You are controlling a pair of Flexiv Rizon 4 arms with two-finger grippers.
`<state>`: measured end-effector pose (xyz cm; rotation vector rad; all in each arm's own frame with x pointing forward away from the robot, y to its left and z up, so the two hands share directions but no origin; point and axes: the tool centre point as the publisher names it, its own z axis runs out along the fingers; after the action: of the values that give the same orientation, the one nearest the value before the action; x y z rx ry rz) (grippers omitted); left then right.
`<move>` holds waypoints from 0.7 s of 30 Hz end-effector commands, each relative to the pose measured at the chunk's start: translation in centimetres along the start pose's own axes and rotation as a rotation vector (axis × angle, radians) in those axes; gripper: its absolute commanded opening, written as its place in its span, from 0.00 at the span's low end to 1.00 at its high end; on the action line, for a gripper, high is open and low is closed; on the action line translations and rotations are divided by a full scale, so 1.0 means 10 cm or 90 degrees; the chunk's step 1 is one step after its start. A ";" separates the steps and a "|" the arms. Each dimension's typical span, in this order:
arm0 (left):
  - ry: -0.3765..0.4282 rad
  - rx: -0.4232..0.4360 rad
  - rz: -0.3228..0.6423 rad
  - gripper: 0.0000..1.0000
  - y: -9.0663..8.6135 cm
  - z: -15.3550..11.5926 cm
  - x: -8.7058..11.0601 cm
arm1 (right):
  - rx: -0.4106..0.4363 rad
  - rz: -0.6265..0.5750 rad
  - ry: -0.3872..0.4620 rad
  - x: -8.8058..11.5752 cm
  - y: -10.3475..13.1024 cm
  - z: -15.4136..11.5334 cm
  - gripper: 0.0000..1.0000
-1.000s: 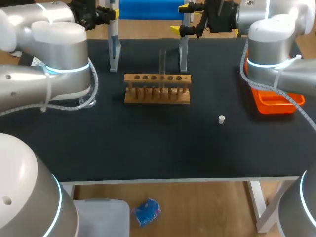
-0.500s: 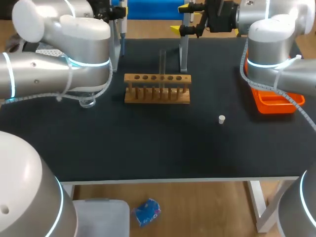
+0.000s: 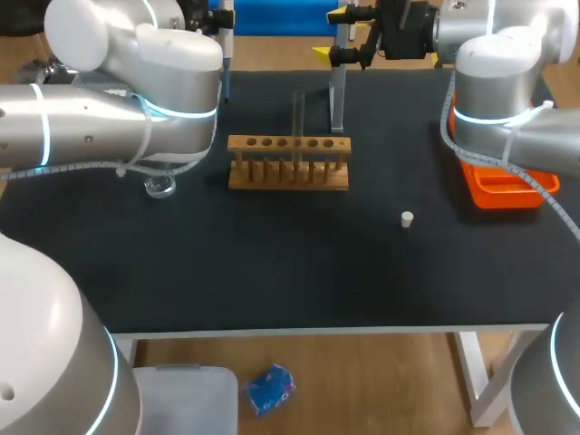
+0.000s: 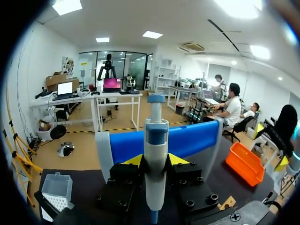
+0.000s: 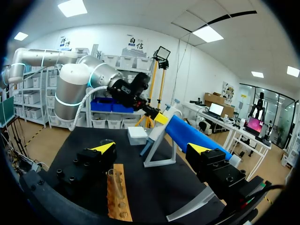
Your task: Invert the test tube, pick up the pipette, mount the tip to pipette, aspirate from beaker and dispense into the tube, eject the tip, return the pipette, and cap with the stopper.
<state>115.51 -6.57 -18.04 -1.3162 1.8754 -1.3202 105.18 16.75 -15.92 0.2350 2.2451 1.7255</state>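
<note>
left gripper clamped on pipette | right gripper wide open, empty; test tube near one finger

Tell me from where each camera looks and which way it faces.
Head view: above, behind the robot, looking down on the table; left arm and right arm show.
Left wrist view: on that wrist, facing the room; left gripper clamps the pipette.
Right wrist view: on that wrist, facing across the rack; right gripper open.
Shared: both wrist views show the pipette.
</note>
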 end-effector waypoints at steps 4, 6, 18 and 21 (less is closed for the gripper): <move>-0.018 -0.009 -0.006 0.00 -0.02 0.09 -0.01 | 0.000 0.000 0.001 -0.01 0.00 0.00 1.00; -0.023 -0.013 -0.009 0.00 -0.02 0.10 -0.02 | 0.000 0.000 0.001 -0.01 0.00 0.00 1.00; -0.048 -0.026 -0.023 0.00 0.00 0.15 -0.08 | 0.000 0.000 0.001 -0.01 0.00 0.00 1.00; -0.052 -0.030 -0.024 0.00 0.01 0.16 -0.10 | 0.000 0.000 0.001 -0.01 0.00 0.00 1.00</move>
<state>116.79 -6.17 -18.95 -1.4086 1.8418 -1.2396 105.18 16.75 -15.92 0.2351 2.2451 1.7255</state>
